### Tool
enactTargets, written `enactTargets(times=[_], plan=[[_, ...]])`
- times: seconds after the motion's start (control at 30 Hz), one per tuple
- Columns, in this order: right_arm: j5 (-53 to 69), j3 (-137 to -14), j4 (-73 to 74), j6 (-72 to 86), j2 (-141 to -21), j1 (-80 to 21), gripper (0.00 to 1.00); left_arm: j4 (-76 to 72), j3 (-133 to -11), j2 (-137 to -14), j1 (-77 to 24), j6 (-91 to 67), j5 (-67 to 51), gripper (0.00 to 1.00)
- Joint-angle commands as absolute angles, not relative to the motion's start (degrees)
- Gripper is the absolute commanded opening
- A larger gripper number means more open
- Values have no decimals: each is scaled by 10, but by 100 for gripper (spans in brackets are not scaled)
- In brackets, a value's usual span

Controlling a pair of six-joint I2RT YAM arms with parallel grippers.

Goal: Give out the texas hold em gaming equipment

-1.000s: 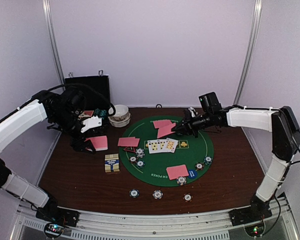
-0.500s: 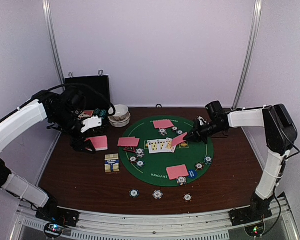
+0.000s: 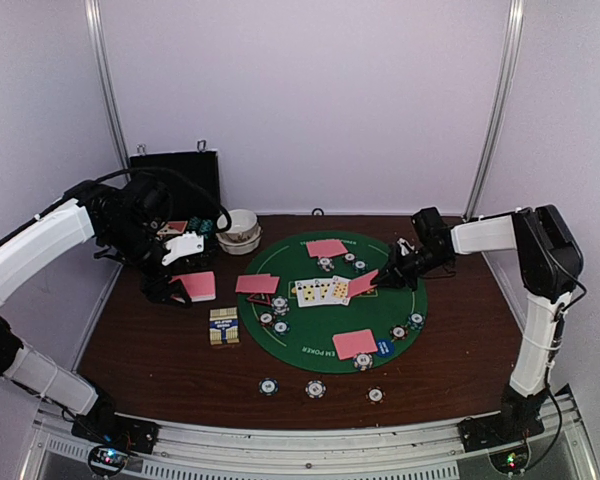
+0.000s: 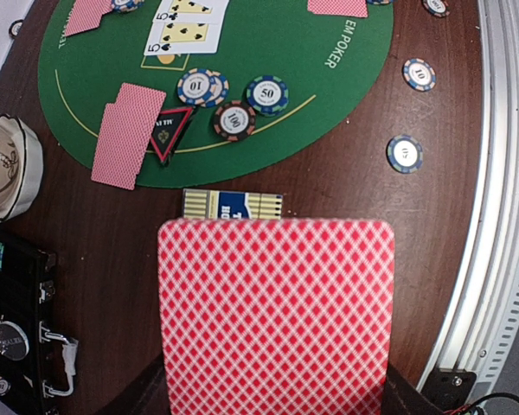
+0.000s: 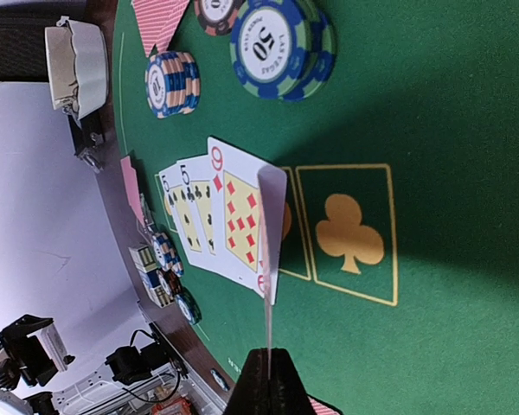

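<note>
The brown table (image 3: 160, 360) carries a round green mat (image 3: 325, 322), with a black case (image 3: 175, 170) and a white bowl (image 3: 242, 232) at the back left. The left gripper (image 3: 170, 288) hangs off the mat's left side, clamped on the pink-backed deck (image 4: 275, 311), which sits above a card box (image 3: 223, 326). The right gripper (image 3: 388, 272) reaches low over the middle of the mat, its jaws pinched narrow on the bottom edge of a single card (image 5: 271, 233). That card stands tilted just beside the row of three face-up cards (image 5: 212, 212), over the outlined square next to the nine. Pairs of face-down cards (image 3: 327, 247) lie around the mat, with chips (image 5: 173, 84) and a red-triangle marker (image 4: 169, 131) by them. The step looks like laying a fourth board card. The main risk is the thin pinch at one edge: if the card is let go while it leans, it may fall onto the nine rather than into its square, or land with the wrong side up. A low sweep of the fingers could also drag the row out of line or knock the nearby chips. The deck, gripped by its end alone, could slip or fan.
</note>
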State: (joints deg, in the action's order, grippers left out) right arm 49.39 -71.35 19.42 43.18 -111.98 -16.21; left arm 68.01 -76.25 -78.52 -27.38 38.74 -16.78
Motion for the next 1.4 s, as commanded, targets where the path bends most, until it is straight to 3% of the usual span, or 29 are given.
enactTargets(times=[0.0,0.27,0.57,0.8,1.37], plan=[[474,-729,212,407,-1142,-153,0,667,-778,-790,-272,396,-182,0],[423,-759,262,372,-1160,-150,0,667,-778,-791,-272,394,-181,0],[390,-802,310,347,-1181,-149,11,667,-775,-789,-272,394,-184,0],[363,-816,335,332,-1181,-149,39,668,-775,-788,-272,393,-186,0],[247,-856,420,304,-1098,-167,92,668,-775,-783,-272,391,-184,0]])
